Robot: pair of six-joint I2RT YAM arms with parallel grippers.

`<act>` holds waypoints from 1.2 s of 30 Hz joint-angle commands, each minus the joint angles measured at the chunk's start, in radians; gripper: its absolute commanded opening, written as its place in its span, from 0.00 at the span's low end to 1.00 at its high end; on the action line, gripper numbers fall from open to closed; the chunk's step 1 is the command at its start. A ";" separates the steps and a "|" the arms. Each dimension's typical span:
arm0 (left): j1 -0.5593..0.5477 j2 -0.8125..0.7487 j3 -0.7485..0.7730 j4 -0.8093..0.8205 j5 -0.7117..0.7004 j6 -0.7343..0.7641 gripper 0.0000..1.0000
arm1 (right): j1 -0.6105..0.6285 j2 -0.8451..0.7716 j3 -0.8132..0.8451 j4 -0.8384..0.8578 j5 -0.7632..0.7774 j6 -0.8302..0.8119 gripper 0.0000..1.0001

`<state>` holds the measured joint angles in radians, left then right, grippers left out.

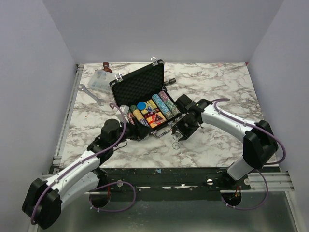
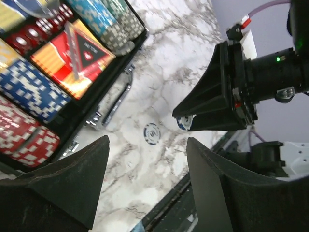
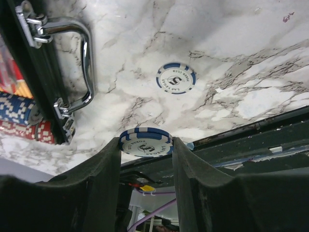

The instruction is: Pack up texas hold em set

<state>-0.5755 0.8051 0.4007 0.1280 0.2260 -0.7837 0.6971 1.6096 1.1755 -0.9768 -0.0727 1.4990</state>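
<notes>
The black briefcase of the texas hold em set stands open mid-table, lid up. In its tray are multicoloured chip rows, a blue disc and red-yellow card boxes. My right gripper hovers just in front of the case's silver handle, shut on a blue-and-white chip held flat between its fingertips. A second such chip lies on the marble below it. My left gripper is open and empty by the case's front left corner.
A clear plastic box and a silver wrench lie at the back left beside the case. A small dark object sits to the right of the lid. The table's front edge runs close below both grippers.
</notes>
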 commanded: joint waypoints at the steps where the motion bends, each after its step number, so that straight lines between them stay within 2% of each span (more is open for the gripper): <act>1: -0.010 0.081 -0.087 0.405 0.147 -0.211 0.66 | -0.013 -0.052 0.009 0.015 -0.001 0.000 0.00; 6: -0.104 0.233 -0.096 0.623 0.139 -0.224 0.80 | -0.015 -0.086 0.010 0.065 -0.021 0.004 0.00; 8: -0.138 0.285 -0.091 0.672 0.093 -0.236 0.80 | -0.016 -0.096 0.014 0.082 -0.035 0.006 0.00; 21: -0.226 0.505 -0.010 0.753 0.008 -0.254 0.65 | -0.016 -0.195 0.000 0.141 -0.017 0.058 0.01; 36: -0.226 0.654 0.104 0.814 0.071 -0.252 0.32 | -0.016 -0.229 -0.016 0.158 -0.010 0.072 0.01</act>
<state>-0.7956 1.4235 0.4801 0.8856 0.2680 -1.0309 0.6842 1.4120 1.1751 -0.8333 -0.0910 1.5501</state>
